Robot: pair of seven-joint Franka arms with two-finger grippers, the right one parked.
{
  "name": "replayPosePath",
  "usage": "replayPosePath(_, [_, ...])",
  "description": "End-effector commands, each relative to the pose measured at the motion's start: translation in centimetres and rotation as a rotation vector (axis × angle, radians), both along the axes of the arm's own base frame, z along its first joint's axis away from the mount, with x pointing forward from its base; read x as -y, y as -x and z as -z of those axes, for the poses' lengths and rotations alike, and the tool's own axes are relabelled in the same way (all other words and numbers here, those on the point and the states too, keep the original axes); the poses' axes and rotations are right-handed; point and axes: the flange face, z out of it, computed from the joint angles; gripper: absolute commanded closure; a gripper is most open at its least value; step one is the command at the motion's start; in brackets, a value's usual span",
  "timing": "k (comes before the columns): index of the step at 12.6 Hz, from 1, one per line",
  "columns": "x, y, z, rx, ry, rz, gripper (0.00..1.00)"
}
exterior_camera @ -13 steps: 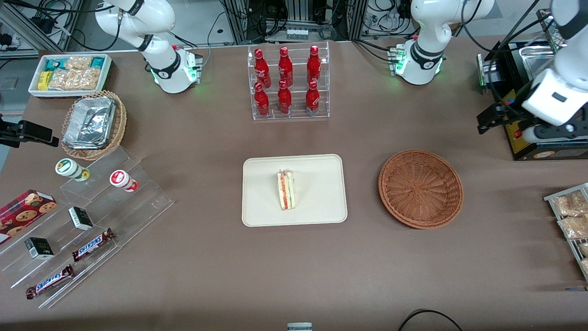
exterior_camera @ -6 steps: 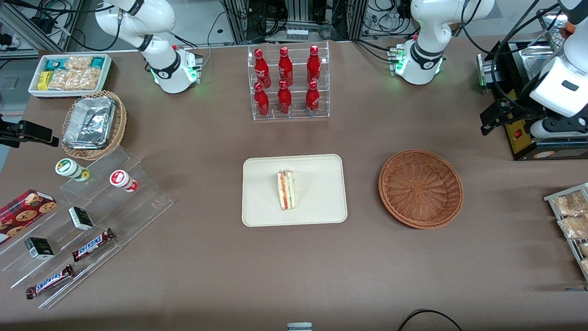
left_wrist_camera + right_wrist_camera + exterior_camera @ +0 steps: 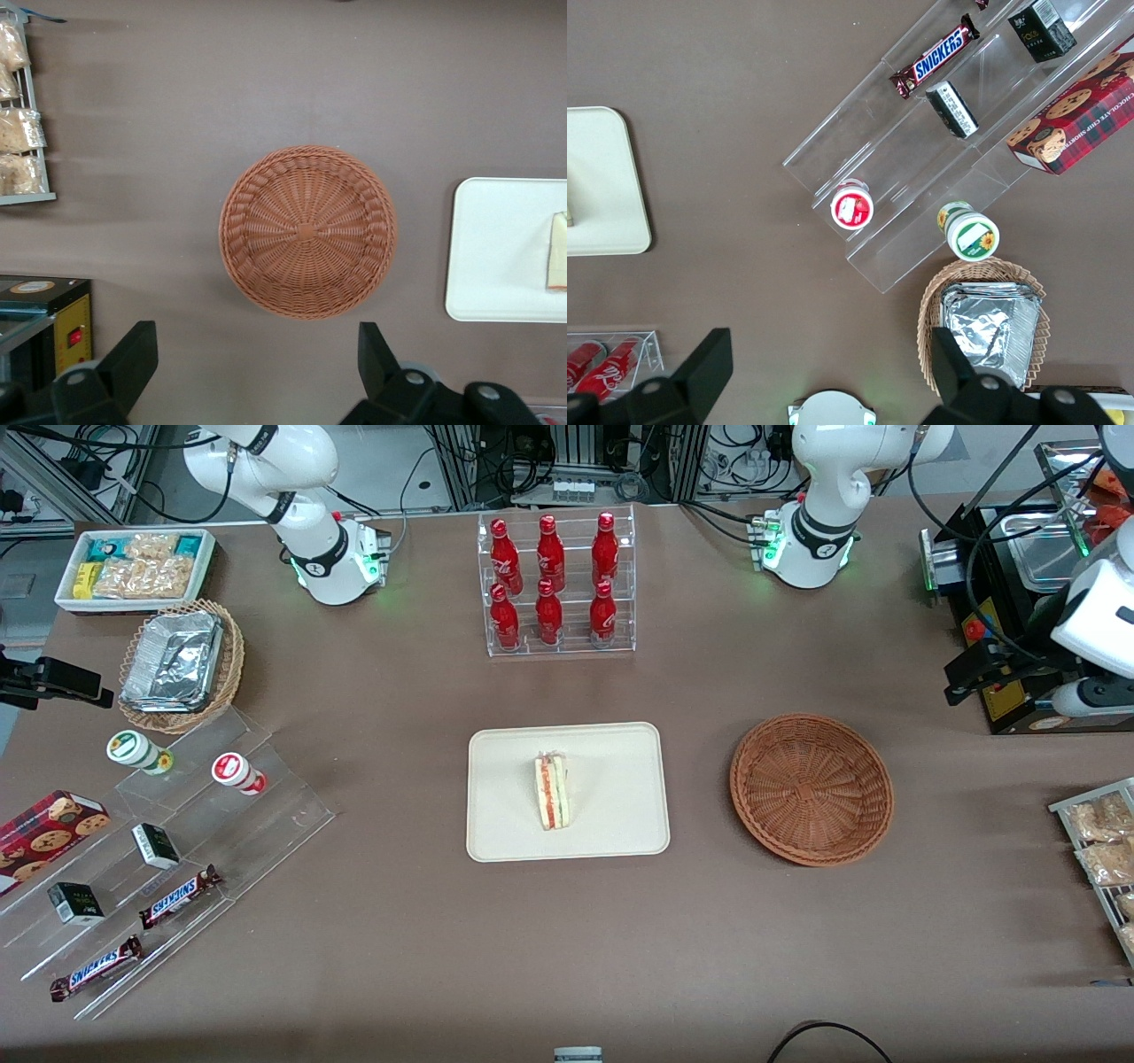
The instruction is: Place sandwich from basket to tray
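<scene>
Withdrawn further toward the working arm's end of the surface (image 3: 399,974) than half a second ago, the left arm's tool (image 3: 257,376) now hangs high above the brown cloth near a black appliance (image 3: 1019,629), its two fingers (image 3: 133,359) spread wide and gripping nothing. Nothing else has shifted over the past second.

The sandwich (image 3: 553,791), a small white-bread wedge showing orange-red and green layers, lies near the middle of the cream tray (image 3: 620,824), one long edge facing up. The wrist camera catches only a sliver of it at the picture's edge (image 3: 558,263). Beside the tray, toward the working arm's end and well apart from it, the reddish-brown woven basket (image 3: 811,788) sits bare inside, its spiral weave plain from the wrist camera directly above.

Farther from the front camera than the tray, a clear rack of red bottles (image 3: 554,584) stands upright. Toward the parked arm's end are a tan wicker basket of foil packets (image 3: 182,664), a white bin of snacks (image 3: 135,567) and a stepped clear display (image 3: 177,850) carrying chocolate bars and small cartons.
</scene>
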Motion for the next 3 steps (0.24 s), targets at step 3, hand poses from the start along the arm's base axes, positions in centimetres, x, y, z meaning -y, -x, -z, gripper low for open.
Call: replayPosePath(3, [-1.11, 0.18, -0.4, -0.031, -0.005, 0.014, 0.0])
